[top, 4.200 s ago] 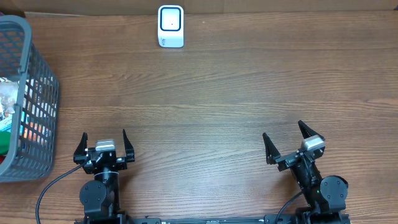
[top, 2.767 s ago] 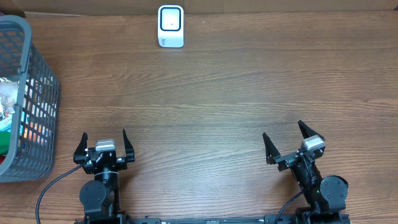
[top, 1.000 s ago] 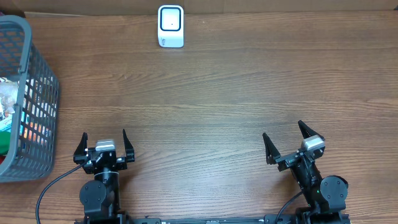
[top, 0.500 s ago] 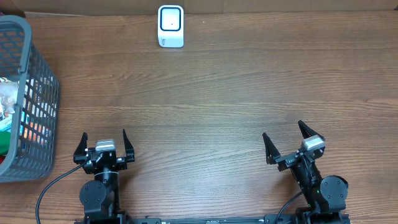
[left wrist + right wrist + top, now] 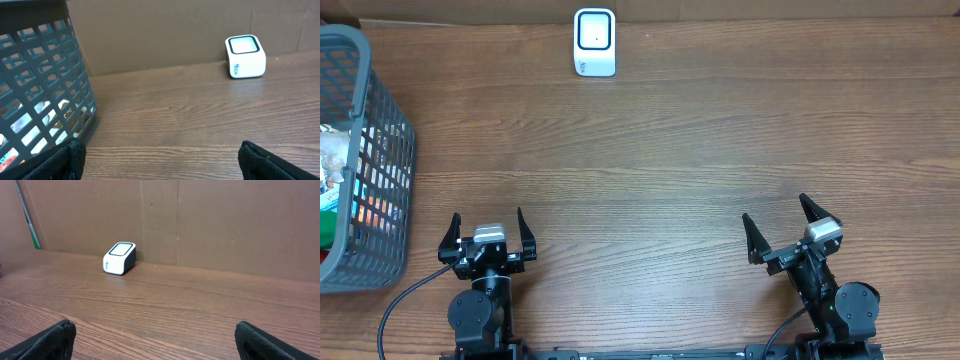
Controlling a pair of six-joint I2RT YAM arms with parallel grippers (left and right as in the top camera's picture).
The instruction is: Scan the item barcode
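Both sets of fingers spread, empty.
My left fingers [image 5: 523,231] and right fingers [image 5: 752,238] hover above the table's [image 5: 680,150] near edge; the items [image 5: 330,160] lie in the grey basket [image 5: 382,200] on my left, the white barcode scanner [image 5: 594,42] at the far edge.

Wood-grain table [image 5: 700,150] in front of me, mid-brown, grain running L-R. Behind its far edge stands a plain cardboard wall [image 5: 225,220] w/ vertical seams. A thin rod [image 5: 22,205], green low down, leans at far L. Light soft & even.
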